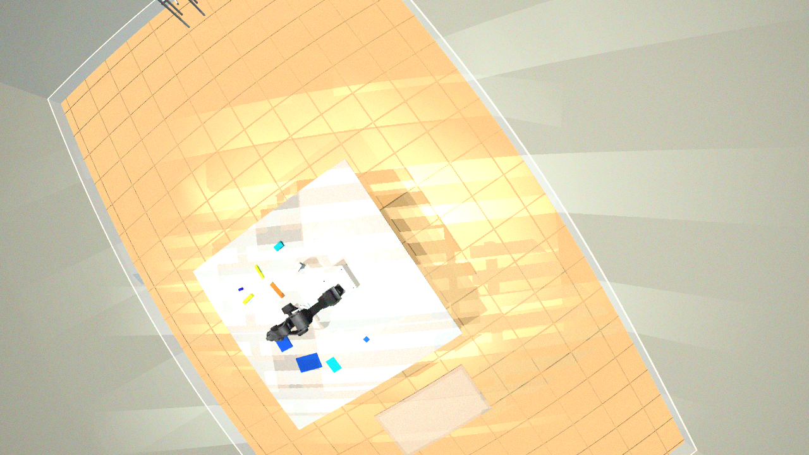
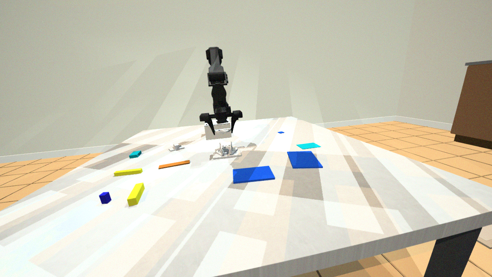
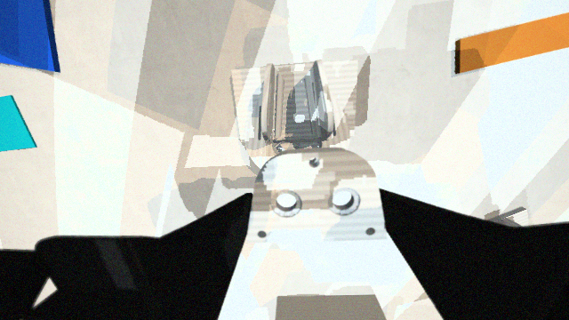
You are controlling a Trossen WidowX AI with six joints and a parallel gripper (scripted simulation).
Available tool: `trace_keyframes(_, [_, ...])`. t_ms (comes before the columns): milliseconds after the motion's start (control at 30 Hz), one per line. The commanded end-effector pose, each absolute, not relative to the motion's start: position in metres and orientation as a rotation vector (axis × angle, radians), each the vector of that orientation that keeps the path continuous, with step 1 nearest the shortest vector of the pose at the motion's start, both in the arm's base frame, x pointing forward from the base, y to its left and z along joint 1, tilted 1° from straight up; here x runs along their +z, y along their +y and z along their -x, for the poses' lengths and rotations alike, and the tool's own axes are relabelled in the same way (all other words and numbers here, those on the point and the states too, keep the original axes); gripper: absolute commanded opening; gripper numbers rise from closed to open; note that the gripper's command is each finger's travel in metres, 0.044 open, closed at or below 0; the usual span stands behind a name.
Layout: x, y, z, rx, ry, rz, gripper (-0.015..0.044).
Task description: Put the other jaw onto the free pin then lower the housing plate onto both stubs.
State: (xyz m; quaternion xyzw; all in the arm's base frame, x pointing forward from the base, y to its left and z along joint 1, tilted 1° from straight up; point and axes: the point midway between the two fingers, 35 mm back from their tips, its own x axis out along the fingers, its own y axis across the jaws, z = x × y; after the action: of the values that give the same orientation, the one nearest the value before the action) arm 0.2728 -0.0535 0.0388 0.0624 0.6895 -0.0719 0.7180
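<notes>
My gripper [image 2: 223, 132] [image 3: 310, 196] is shut on the white housing plate [image 3: 320, 222], which has two large round holes. The plate lies roughly flat between the black fingers, in the air behind and above the base assembly. The white base assembly [image 2: 226, 151] [image 3: 300, 107] stands on the table, with upright jaw walls on it. In the wrist view it lies just beyond the plate's rounded edge, which overlaps its near part. The pins, the stubs and the gear mesh are hidden or too small to tell.
A small white fixture [image 2: 177, 147] [image 1: 301, 265] stands left of the assembly. An orange bar [image 2: 173, 164] [image 3: 511, 49] and yellow bars [image 2: 127, 171] [image 2: 135, 194] lie left. Blue plates [image 2: 253, 174] [image 2: 305, 159] lie front right. The white robot base box [image 2: 217, 135] stands behind.
</notes>
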Motion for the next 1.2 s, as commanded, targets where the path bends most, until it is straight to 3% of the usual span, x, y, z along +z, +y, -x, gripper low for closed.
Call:
trace_keyframes(0, [0.0397, -0.054, -0.2732, -0.169, 1.519, -0.142, 0.0351])
trace_keyframes(1167, [0.039, -0.0455, -0.2641, -0.169, 1.52, -0.143, 0.0351])
